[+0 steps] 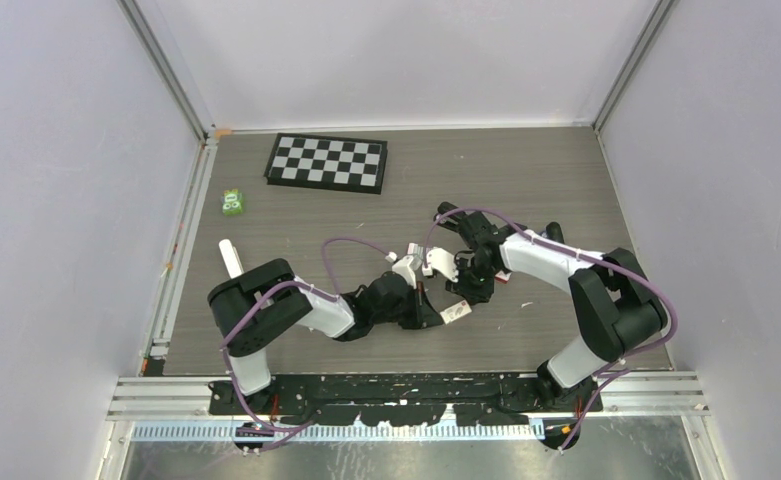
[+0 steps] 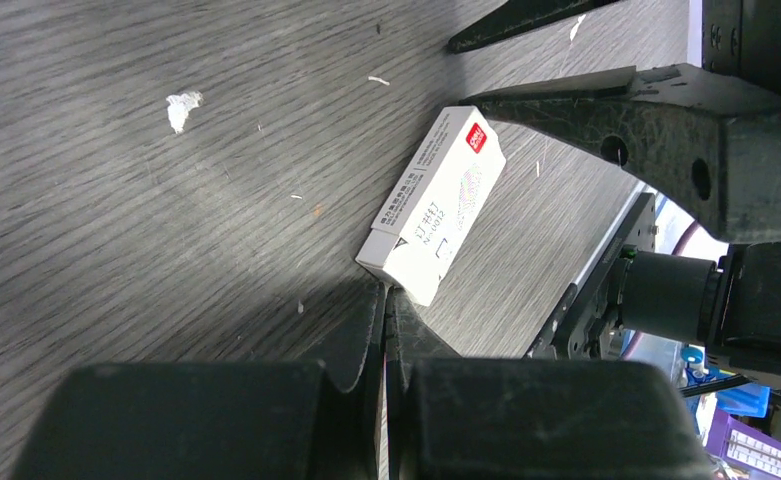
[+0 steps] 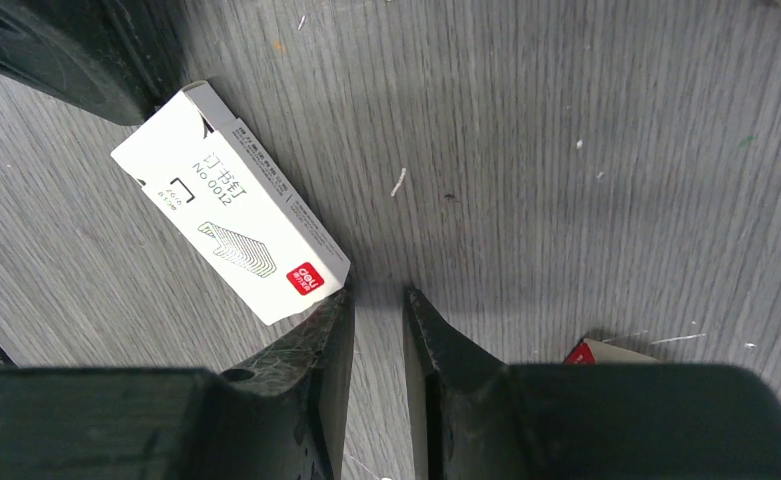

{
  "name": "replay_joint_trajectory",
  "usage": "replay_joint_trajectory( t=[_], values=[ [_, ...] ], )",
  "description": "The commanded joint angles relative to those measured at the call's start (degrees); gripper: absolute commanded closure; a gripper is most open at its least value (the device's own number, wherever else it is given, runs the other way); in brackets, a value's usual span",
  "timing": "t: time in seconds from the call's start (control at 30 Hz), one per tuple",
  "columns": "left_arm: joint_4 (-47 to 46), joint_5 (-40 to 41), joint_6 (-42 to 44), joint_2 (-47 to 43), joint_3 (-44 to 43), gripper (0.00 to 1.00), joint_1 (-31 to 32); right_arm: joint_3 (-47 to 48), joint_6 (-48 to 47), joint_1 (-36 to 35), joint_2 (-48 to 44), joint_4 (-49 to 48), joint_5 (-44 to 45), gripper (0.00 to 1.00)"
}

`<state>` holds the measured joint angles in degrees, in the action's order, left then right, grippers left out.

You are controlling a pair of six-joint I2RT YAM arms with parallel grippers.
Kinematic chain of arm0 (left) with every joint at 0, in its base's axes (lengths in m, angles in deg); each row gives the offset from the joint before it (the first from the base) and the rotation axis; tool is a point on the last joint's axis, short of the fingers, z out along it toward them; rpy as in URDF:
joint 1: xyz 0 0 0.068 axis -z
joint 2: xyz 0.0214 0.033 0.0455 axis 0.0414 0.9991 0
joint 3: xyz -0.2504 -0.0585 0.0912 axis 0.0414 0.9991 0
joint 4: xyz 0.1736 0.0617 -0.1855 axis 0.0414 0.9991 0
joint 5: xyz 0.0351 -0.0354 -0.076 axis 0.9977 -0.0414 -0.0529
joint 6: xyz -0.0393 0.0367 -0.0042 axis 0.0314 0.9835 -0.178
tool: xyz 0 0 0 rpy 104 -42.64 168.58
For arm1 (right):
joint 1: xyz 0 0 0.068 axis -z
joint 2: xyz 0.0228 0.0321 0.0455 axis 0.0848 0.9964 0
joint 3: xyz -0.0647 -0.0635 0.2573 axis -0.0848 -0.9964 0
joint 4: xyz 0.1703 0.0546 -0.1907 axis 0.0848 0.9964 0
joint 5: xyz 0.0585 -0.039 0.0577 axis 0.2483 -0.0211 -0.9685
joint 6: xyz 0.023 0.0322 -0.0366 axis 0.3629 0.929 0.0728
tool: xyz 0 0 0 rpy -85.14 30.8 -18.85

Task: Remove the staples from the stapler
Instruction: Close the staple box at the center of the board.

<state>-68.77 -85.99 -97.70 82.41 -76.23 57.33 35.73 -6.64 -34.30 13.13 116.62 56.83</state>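
White staple box (image 3: 231, 205) sits just left of my R claw (image 3: 378, 300), fingers barely parted, empty; L claw (image 2: 384, 295) clenched at its far end, prob bracing it; no staples seen

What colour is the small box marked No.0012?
The box is white with a red logo patch, clearest in the right wrist view.
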Motion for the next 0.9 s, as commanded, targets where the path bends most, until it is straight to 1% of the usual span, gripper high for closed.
replay_joint_trajectory(
  t=[0.0, 0.2, 0.53, 0.77, 0.87],
  values=[
    [1.7, 0.9, 1.2, 1.1, -0.5, 1.0, -0.3, -1.2, -1.2, -2.2, 3.3, 2.1, -4.3, 0.7],
    [1.9, 1.1, 1.2, 0.9, -0.7, 1.0, -0.5, -1.2, -1.9, -2.7, 3.5, 3.0, -5.0, 0.7],
    [2.5, 0.9, 1.5, 1.0, -2.0, 1.0, -0.6, -0.7, -2.3, -5.7, 4.6, 4.1, -6.8, 0.7],
    [2.1, 0.9, 1.2, 0.5, -1.4, 1.0, -0.8, 0.3, 2.8, -5.3, 4.6, 1.9, -5.9, 0.69],
    [1.3, 1.8, 1.1, -1.4, 0.3, 0.99, -1.2, 1.4, 5.4, -3.0, 3.6, 1.6, -3.1, 0.68]
  ],
)
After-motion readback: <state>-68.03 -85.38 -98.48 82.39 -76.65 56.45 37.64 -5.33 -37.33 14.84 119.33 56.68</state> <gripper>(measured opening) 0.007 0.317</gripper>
